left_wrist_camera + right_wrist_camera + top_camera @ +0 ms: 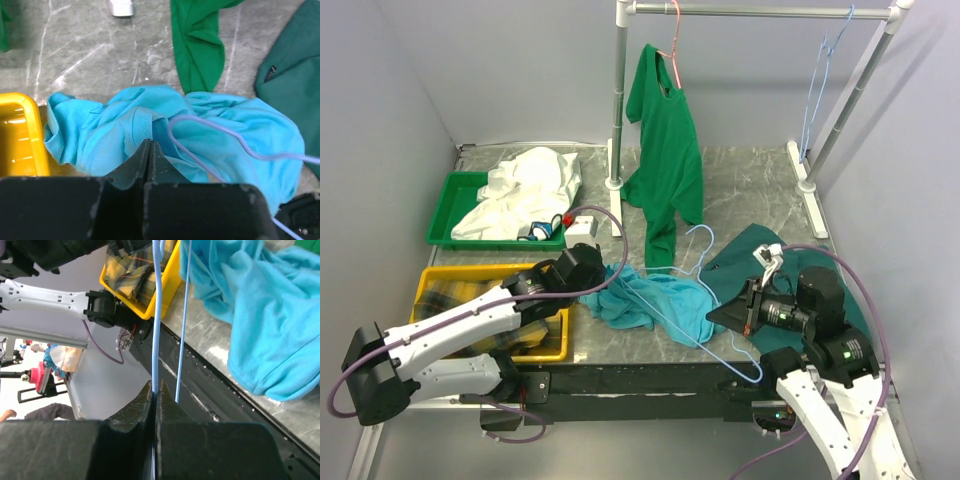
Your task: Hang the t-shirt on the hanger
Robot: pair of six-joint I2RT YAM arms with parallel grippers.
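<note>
From above, the left arm reaches from the near-left corner over the yellow bin (490,320), its forearm low and its wrist level. The left tool (603,284) is at the left edge of the t-shirt (655,300), which lies crumpled on the bench (740,190) near the front edge. The hanger (700,228) is held above the shirt. The right arm is folded at the near-right, its wrist turned left and the right tool (713,316) at the shirt's right edge.

In the left wrist view, the left tool (149,146) is pressed together at a ribbed fold of the t-shirt (100,130). Whether cloth is caught cannot be told. The hanger (240,142) crosses the shirt.

In the right wrist view, the right tool (154,388) pinches the hanger (157,315) wire, with the t-shirt (260,315) beyond.
</note>
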